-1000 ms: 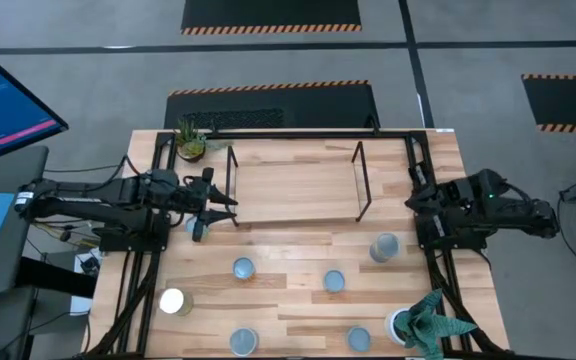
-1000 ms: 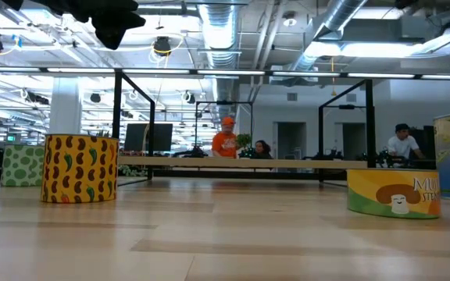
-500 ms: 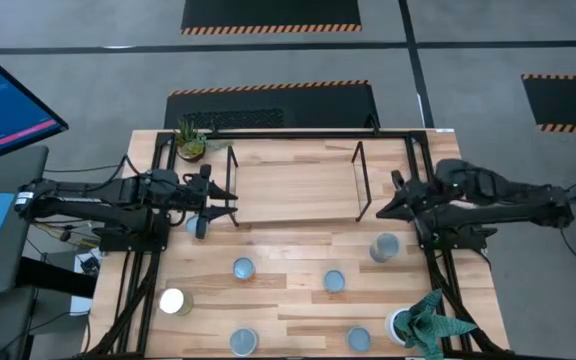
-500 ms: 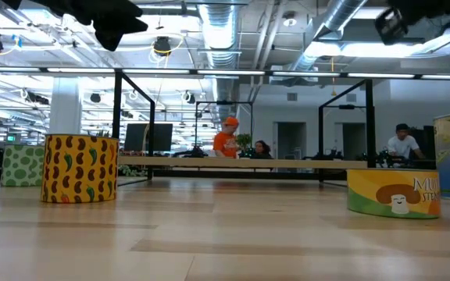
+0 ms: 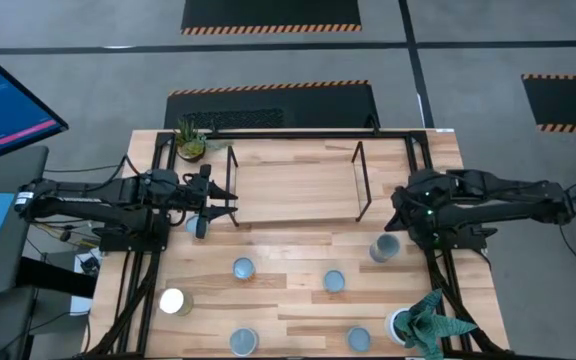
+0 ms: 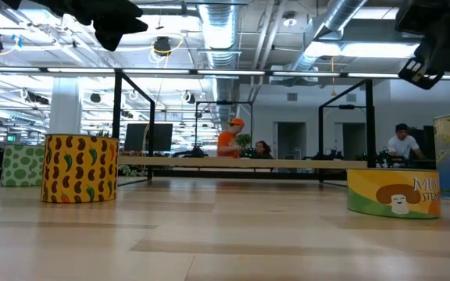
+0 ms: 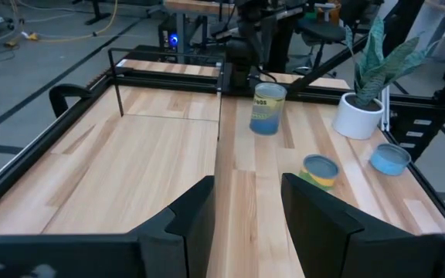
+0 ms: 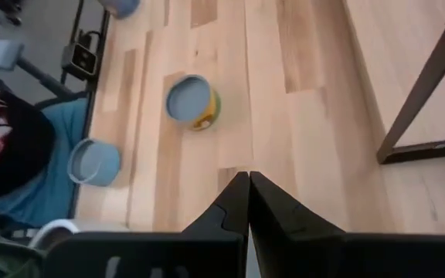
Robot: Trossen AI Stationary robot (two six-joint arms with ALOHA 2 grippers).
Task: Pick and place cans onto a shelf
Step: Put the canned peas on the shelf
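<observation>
The shelf (image 5: 296, 190), black rods with a light wood board, stands at the table's far middle. Several short cans stand upright on the table: one tall (image 5: 383, 248), blue-topped ones (image 5: 334, 281) (image 5: 243, 268), a white-topped one (image 5: 173, 301). My left gripper (image 5: 211, 210) hovers open at the shelf's left end, over a small can (image 5: 194, 226); its fingers (image 7: 246, 189) hold nothing. My right gripper (image 5: 396, 212) is shut and empty, near the shelf's right end, above the tall can. Its wrist view (image 8: 248, 179) looks down on a blue-topped can (image 8: 194, 102).
A potted plant (image 5: 190, 140) stands at the far left corner and another (image 5: 423, 322) at the near right corner. More cans (image 5: 243, 341) (image 5: 358, 339) stand along the near edge. A black frame (image 5: 428, 180) edges the table. People show in the room behind (image 6: 226, 140).
My right gripper has come down over the table by the shelf's right end, and has tipped downward. The left arm and the cans have kept still.
</observation>
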